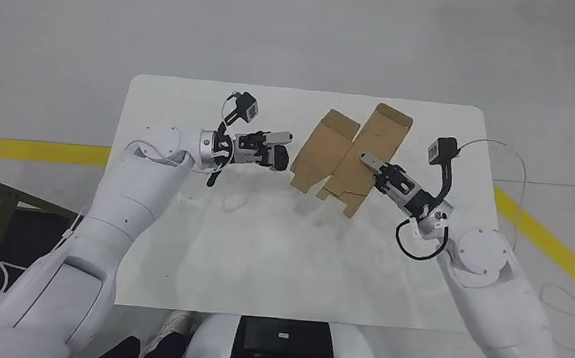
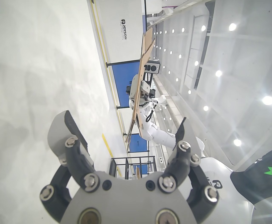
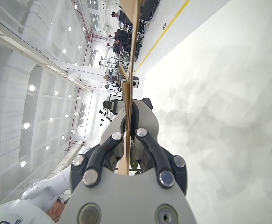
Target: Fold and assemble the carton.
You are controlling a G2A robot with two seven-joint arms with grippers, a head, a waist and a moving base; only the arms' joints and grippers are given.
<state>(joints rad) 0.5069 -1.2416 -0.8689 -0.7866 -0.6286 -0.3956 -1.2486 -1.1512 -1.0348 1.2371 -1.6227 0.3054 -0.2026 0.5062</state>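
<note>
The right pincer [image 1: 369, 162] is shut tight on one edge of the flat brown carton [image 1: 342, 148], and the cardboard sits pinched between its fingers [image 3: 146, 114]. The carton is held up off the white table [image 1: 261, 267], just right of the middle in the upper half of the top view. The left pincer [image 1: 286, 139] is wide open and holds nothing. It is close to the carton's left side but not touching it.

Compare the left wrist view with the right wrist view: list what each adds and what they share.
Left wrist view: the left gripper, open and empty, with the flat brown cardboard carton farther off. Right wrist view: the right gripper shut on the carton's edge. Shared: the carton seen edge-on and the white table.
</note>
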